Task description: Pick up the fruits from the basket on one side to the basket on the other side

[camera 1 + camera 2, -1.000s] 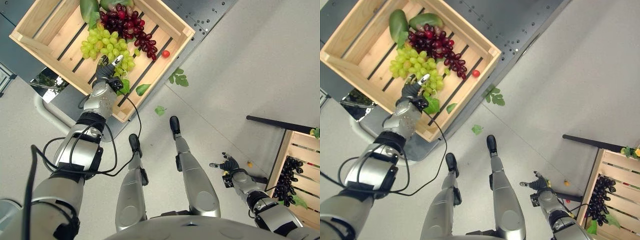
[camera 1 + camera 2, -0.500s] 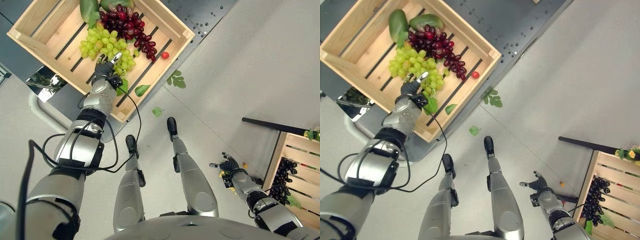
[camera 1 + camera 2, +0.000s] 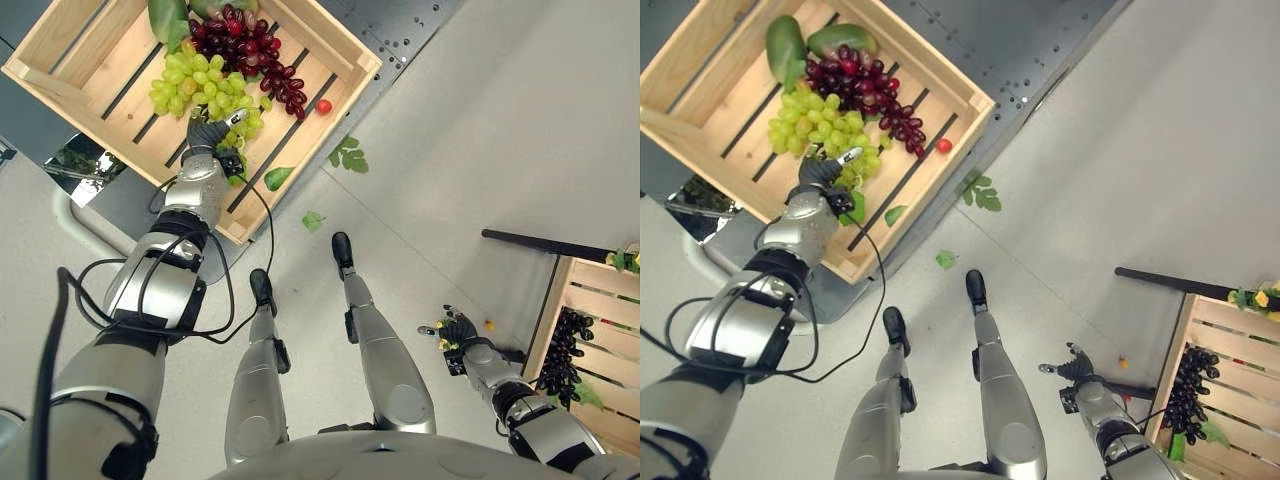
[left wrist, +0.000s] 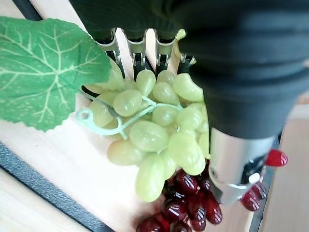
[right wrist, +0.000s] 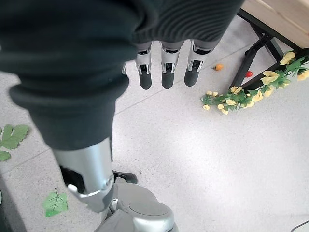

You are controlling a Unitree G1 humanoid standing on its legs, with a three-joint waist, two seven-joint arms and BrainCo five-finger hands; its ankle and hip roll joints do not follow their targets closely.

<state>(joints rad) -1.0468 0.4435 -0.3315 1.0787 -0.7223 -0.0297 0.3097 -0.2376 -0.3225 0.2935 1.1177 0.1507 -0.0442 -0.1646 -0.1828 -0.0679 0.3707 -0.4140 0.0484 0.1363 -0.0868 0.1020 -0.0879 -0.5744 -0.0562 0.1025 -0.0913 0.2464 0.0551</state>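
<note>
Grapes were the business in hand: the left hand (image 3: 208, 135) was down in the wooden crate (image 3: 62, 82), its fingers (image 4: 138, 52) reaching into the green bunch (image 3: 205, 88) from the near side. In the wrist view the fingertips were buried among the green grapes, but the fingers had not closed; the thumb lay along the bunch's side without clearly pinching it. A green stem loop and a big leaf (image 4: 44, 70) sat just beside the fingers, and the red bunch (image 3: 862, 92) lay just past the green one, touching it, with a mango (image 3: 782, 47) beyond and a small red tomato (image 3: 323, 106) off to the thumb side.

The right hand (image 5: 164, 67) hung low over the floor with fingers straight and relaxed, holding nothing, near the second crate (image 3: 1242, 392), which already held a dark bunch (image 3: 1185, 388).

To do this grasp well, I judged the fingers should curl under the mass of the green bunch or hook the stem, not squeeze a few outer grapes, which would likely slip or pull off. Closing should gather only green fruit, keeping clear of the red bunch touching it, and the lift ought to go straight up so the hanging bunch clears the crate wall before the carry across.
</note>
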